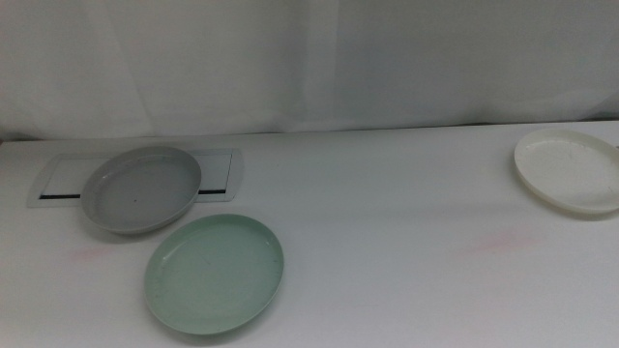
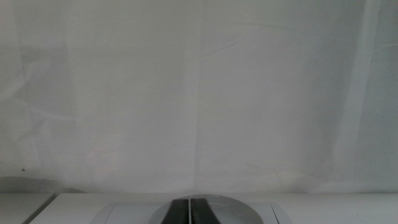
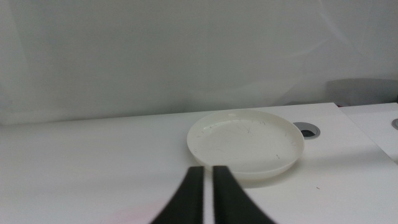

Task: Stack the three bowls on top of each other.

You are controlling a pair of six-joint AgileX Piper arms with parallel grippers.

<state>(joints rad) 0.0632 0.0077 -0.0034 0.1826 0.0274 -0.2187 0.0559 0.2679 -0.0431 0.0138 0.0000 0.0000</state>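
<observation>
- Nearest the camera in the middle view lay the pale mint green shallow round plastic bowl, flat on the white tabletop, toward the left side and empty.
- Just behind it sat the grey shallow round plastic bowl, close to the green one, possibly touching at the rims, and resting partly over the flat rectangular silver-framed panel set into the tabletop.
- Well apart from both, at the far right edge, lay the white shallow round plastic bowl, also empty.
- Neither arm appeared in the middle view, so all three bowls stood single and nothing had been stacked; I judged the task to be at its very start.
- The left end effector showed only in its own wrist view, its two dark jaws pressed together with just a hairline seam between them, clenched on nothing (the grey bowl's rim lay directly past the tips, barely in frame).
- The right end effector was likewise clenched and empty, jaws nearly touching, aimed at the white bowl lying near on the tabletop.
- The right wrist view alone showed a small dark round hole just beside the white bowl.
- The next move would probably call for one end effector to spread its jaws, drop to a bowl's rim and pinch it; the two bowls on the left looked the easiest first pair.
- Farthest back hung a white cloth backdrop.
</observation>
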